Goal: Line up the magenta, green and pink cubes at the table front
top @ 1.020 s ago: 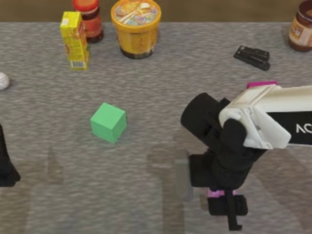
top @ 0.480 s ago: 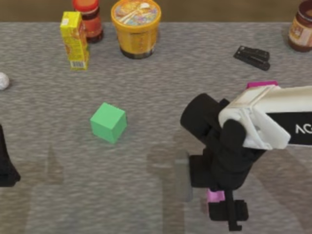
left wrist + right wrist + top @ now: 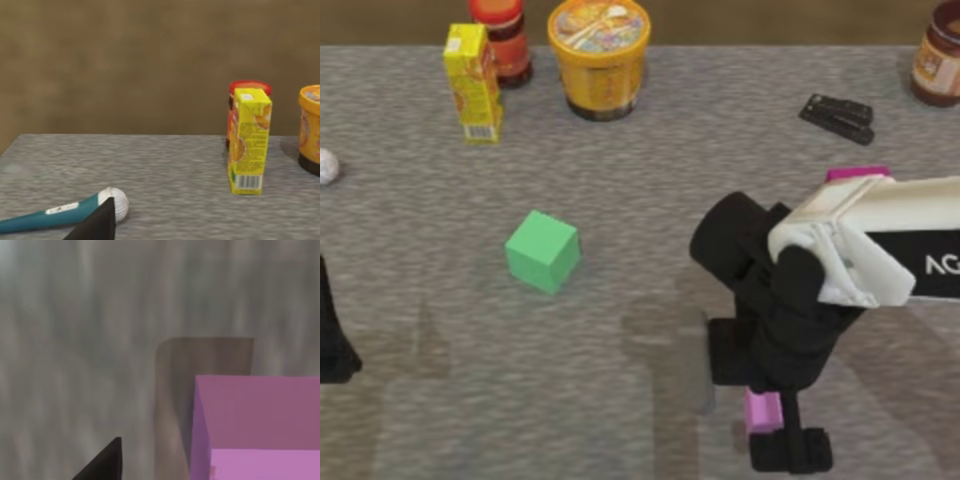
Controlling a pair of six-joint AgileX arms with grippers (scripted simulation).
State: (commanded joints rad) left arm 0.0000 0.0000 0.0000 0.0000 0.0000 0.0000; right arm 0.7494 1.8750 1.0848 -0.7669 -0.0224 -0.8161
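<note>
The right claw (image 3: 782, 425) hangs low over the front of the counter (image 3: 620, 200), right of centre, with the pink cube (image 3: 762, 410) by its fingers; the black wrist hides the fingertips from above, so whether it is open or gripping I cannot tell. The right wrist view fills with that cube (image 3: 255, 427) resting on the grey surface, one dark finger (image 3: 102, 462) apart from it. Three cubes show: the pink one, one green cube (image 3: 542, 250) left of centre in mid-counter, and a sliver of the magenta cube (image 3: 855, 173) peeking out behind the right arm. The left claw (image 3: 332, 340) sits parked at the left edge, one dark finger in sight. Along the back stand one yellow carton (image 3: 472, 83), one red-lidded jar (image 3: 500, 38), one orange tub (image 3: 598, 55) and, at the far right, a brown jar (image 3: 935, 60); a black stapler (image 3: 836, 117) lies near it. The counter is grey, speckled, with a brown back strip. Only the left wrist view shows the plain brown wall (image 3: 150, 65) and the teal handle of a microphone (image 3: 65, 214), whose white head alone appears from above.
</note>
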